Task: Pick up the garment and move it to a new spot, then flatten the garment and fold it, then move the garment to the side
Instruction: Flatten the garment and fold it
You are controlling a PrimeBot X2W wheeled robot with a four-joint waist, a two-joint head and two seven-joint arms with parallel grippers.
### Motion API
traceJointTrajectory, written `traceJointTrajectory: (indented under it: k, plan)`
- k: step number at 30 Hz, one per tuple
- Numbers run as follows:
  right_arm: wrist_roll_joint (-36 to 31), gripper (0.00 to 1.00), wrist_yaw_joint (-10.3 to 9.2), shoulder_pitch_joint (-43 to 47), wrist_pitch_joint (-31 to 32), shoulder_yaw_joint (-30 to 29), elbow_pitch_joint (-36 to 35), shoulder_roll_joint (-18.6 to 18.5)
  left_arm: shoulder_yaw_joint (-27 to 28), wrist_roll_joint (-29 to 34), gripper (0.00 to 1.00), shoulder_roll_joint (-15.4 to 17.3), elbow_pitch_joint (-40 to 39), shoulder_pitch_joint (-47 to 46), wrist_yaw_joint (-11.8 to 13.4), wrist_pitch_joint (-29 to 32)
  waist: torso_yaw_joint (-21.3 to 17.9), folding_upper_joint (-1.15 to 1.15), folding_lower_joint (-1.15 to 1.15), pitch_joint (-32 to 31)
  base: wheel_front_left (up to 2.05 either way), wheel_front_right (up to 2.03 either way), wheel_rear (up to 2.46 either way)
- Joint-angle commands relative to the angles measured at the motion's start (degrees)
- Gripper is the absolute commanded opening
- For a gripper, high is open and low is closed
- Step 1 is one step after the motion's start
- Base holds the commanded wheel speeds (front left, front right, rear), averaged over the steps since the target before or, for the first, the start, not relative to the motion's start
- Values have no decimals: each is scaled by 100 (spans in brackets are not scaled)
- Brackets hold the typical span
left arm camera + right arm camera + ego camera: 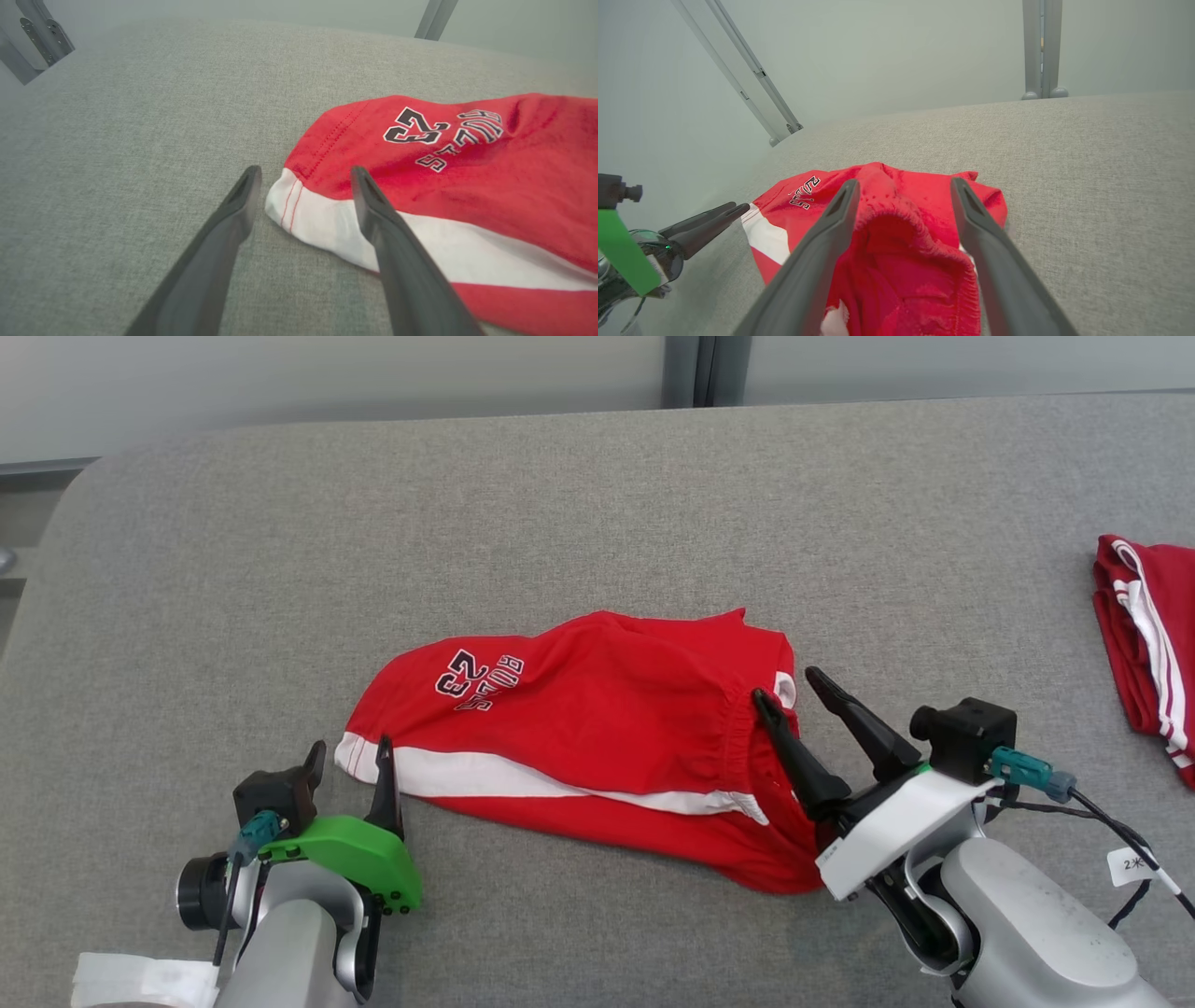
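Red shorts (pixel 597 728) lie crumpled near the middle of the grey fabric-covered desk (pixel 597 504), leg hem toward the robot's left and waistband toward its right. A white band (pixel 523 782) runs along the near side. A dark number-and-lettering print (pixel 478 679) sits on the upper layer near the hem end and reads upside down from the head camera.

Left gripper (pixel 351 751): jaws stand wide apart and clamp nothing. The white hem corner of the shorts lies in the gap between the two fingers. In the left wrist view the inner finger crosses over the white band, while the outer finger lies over bare desk just beside the corner. Whether either finger touches the cloth cannot be told.

Right gripper (pixel 785 685): jaws stand wide apart and clamp nothing. The gathered elastic waistband (pixel 896 219) bulges up between the two fingers. In the right wrist view both fingers pass over red cloth, one on each side of the bunched band. Contact with the cloth cannot be confirmed.

Both grippers sit at the near edge of the shorts, one at each end, fingers pointing away from the robot.

Second item: a folded red garment with white stripes (pixel 1144 635) lies at the desk's far right, well apart from the shorts and both grippers.
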Motion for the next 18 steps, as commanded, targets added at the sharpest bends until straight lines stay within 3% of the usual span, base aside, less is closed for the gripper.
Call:
traceJointTrajectory:
  k: [1,11,12,14,18]
  plan:
    - [52,100,-2,-29,-13,30,-19,-50,-28,-34,100,19,-65,67,32,-15,1,0,0,7,0,0,0]
    - [-95,100,-2,-314,-13,528,515,-73,-244,-105,100,19,-349,141,84,-15,143,0,0,36,0,0,0]
    - [-153,94,-2,-377,-13,560,633,-74,-269,-128,100,20,-379,139,85,-15,179,0,0,41,0,0,0]
    - [-177,0,-2,-451,-13,626,935,-62,-315,-167,100,20,-432,146,84,-14,255,0,0,43,0,0,0]
    - [-156,0,-3,-659,-13,421,1308,-73,-396,-206,100,20,-543,170,96,-15,402,0,0,33,0,0,0]
